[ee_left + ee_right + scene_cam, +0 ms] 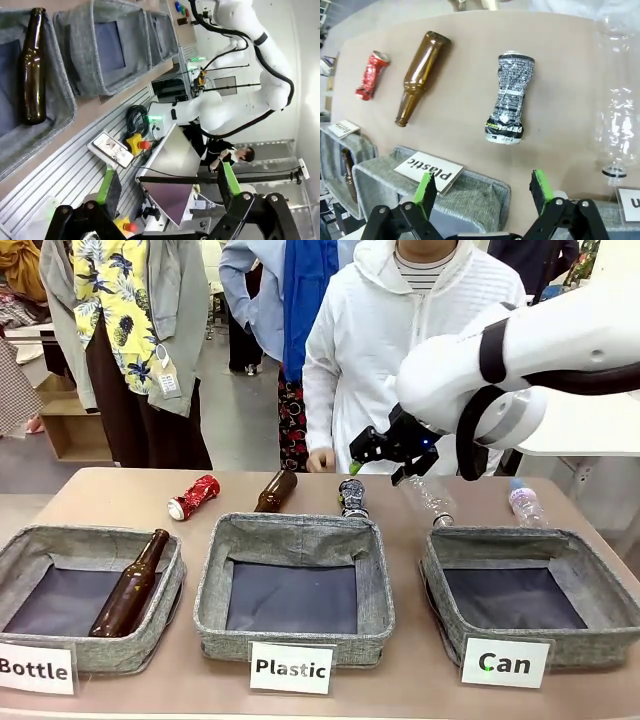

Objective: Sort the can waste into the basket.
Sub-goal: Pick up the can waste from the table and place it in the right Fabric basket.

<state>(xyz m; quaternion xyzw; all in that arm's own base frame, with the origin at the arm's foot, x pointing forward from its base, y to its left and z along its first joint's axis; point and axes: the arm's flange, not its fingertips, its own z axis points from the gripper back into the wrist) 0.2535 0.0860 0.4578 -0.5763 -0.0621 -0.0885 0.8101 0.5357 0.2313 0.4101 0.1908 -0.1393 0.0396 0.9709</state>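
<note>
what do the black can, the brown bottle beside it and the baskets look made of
Black can: thin printed metal, crumpled at the waist. Brown bottle: glossy, see-through, probably glass. Baskets: grey woven fabric, soft sagging walls, smooth dark lining.

The black can [510, 97] has a white pattern; the red can [371, 75] is shiny. The basket [500, 540] is grey weave, lined dark.

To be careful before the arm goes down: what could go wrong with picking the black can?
The black can lies close behind the Plastic basket's rim; a finger of the open right gripper might catch the fabric.
The can is dented and lies on its side, so it may roll or slip when gripped.
The clear plastic bottle lies beside it and could be knocked.
</note>
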